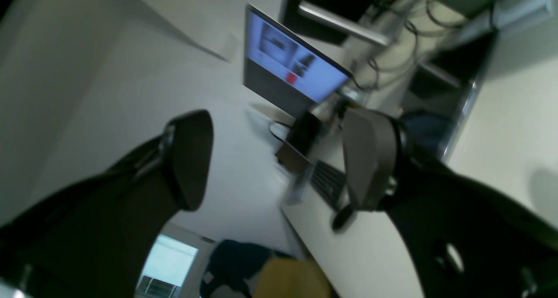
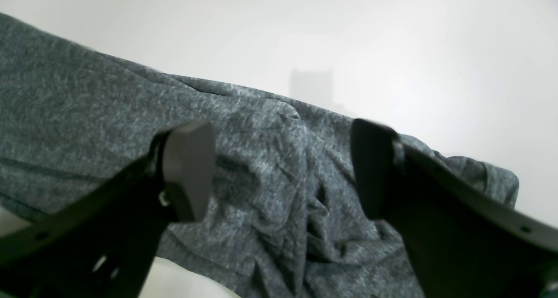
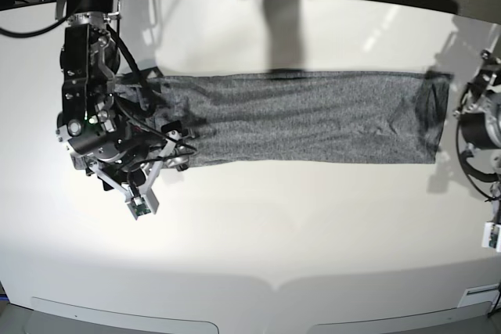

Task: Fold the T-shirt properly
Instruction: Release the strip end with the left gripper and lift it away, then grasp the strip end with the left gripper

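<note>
The spread right hand [image 2: 283,167] hangs over the T-shirt [image 3: 313,115] end nearest it; the spread left hand [image 1: 279,163] is beyond the far end.

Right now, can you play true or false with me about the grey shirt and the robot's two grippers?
1. The T-shirt lies in a long strip across the white table. True.
2. The right gripper is squeezed shut on the cloth. False: it is open, with the cloth showing between its fingers.
3. The left gripper is open and holds nothing. True.
4. The left wrist camera looks down at the shirt. False: it sees a monitor and a keyboard.
</note>
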You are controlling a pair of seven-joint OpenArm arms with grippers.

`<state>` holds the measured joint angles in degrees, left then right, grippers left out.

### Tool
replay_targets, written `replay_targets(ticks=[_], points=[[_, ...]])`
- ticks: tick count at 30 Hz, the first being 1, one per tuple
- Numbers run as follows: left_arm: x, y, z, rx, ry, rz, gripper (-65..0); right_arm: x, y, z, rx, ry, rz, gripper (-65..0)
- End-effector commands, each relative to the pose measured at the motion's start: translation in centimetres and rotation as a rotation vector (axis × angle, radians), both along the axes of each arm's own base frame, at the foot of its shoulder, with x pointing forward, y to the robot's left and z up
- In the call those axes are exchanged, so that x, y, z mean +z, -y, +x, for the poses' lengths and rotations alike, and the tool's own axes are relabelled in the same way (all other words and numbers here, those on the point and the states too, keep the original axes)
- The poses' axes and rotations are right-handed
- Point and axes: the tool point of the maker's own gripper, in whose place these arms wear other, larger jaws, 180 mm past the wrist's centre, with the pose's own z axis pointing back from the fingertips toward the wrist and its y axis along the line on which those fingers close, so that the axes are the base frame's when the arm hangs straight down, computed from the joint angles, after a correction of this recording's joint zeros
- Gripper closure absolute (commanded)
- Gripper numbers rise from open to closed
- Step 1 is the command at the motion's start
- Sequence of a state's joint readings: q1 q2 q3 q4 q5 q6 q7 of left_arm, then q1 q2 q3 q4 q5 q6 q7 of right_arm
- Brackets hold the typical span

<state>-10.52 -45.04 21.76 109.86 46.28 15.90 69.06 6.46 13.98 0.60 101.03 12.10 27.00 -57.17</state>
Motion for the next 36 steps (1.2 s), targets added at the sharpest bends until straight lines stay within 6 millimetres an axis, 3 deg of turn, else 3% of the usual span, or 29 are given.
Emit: replay_targets(ticks=[1,8,13,18,24,26,29,33,36], points=[[2.1,-0.8,0.4,-0.008,0.034,0.011,-45.1,1.6,0.1,1.0,0.004,0.057,0.0,-47.3],[2.4,-4.7,1.2,-0.036,-0.054,-0.253,-45.1,1.6,0.1,1.0,0.004,0.057,0.001,-47.3],[-0.2,-4.7,2.3,-0.183,-0.207,-0.531,-45.0,1.6,0.1,0.9,0.004,0.056,0.0,-47.3],[-6.0,-4.8,2.2,-0.272,-0.423,-0.789,-45.0,1.4,0.1,0.8,0.004,0.047,-0.002,-47.2],[-14.7,-4.8,-0.2,-0.267,-0.623,-1.165,-45.0,-0.4,-0.1,-0.9,0.007,0.012,0.009,-47.0],[-16.7,-4.1,-0.8,-0.263,-0.645,-1.26,-45.0,-1.3,-0.2,-1.9,0.01,-0.006,0.019,-47.0],[-19.0,-1.5,-1.4,-0.33,-0.681,-1.407,-45.1,-3.0,-0.3,-3.8,0.01,-0.052,0.022,-47.0],[-21.3,2.2,-1.8,-0.413,-0.708,-1.559,-45.0,-4.8,-0.3,-6.0,0.01,-0.11,0.025,-47.0],[-23.1,3.5,-2.2,-0.409,-0.717,-1.622,-45.0,-5.9,-0.3,-7.5,0.01,-0.148,0.026,-47.0]])
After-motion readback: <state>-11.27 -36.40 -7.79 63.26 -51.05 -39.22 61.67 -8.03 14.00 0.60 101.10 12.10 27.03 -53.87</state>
